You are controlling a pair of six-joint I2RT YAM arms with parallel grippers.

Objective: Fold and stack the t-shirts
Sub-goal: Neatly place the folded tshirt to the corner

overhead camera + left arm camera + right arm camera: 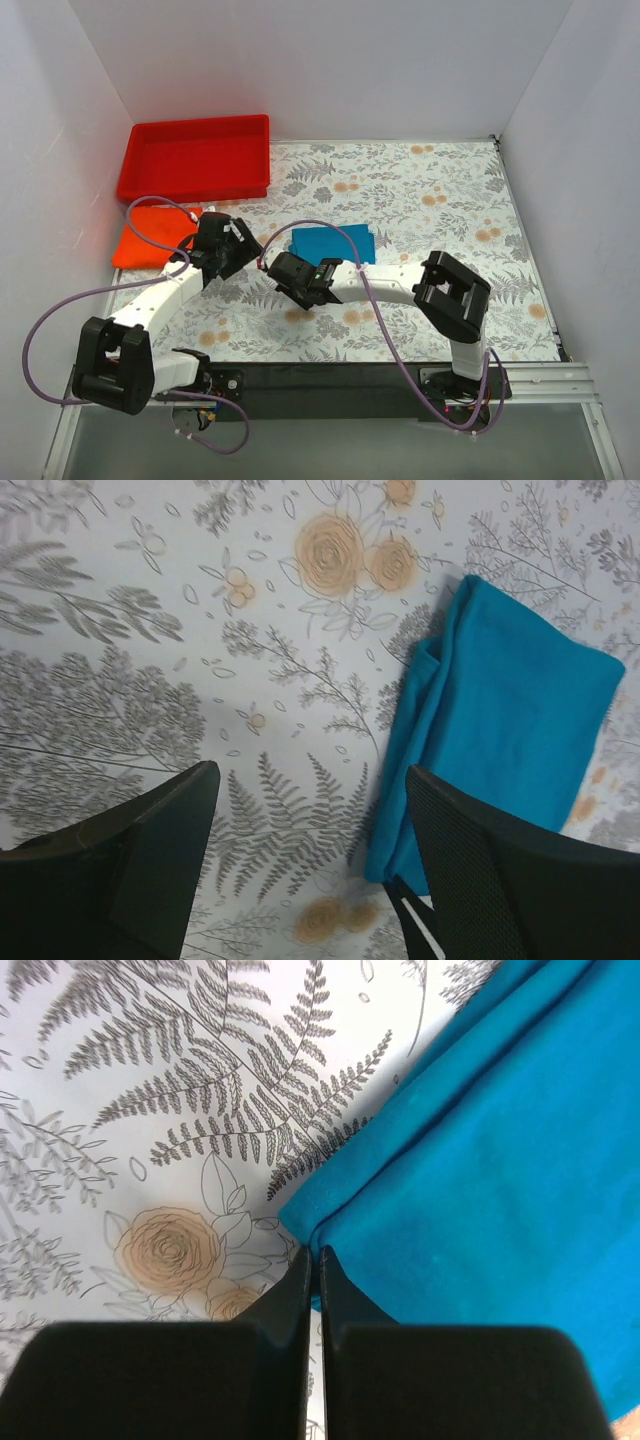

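While low and outstretched, right tool [312,1255], jaws together, at teal t-shirt [500,1160] corner.

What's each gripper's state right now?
Left gripper: open, holding nothing.
Right gripper: closed, apparently pinching the corner of the teal t-shirt.

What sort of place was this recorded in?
Most likely a lab test booth: plain white walls box in a floral-print tabletop, and a left arm and right arm are bolted to a black base plate at its near edge.
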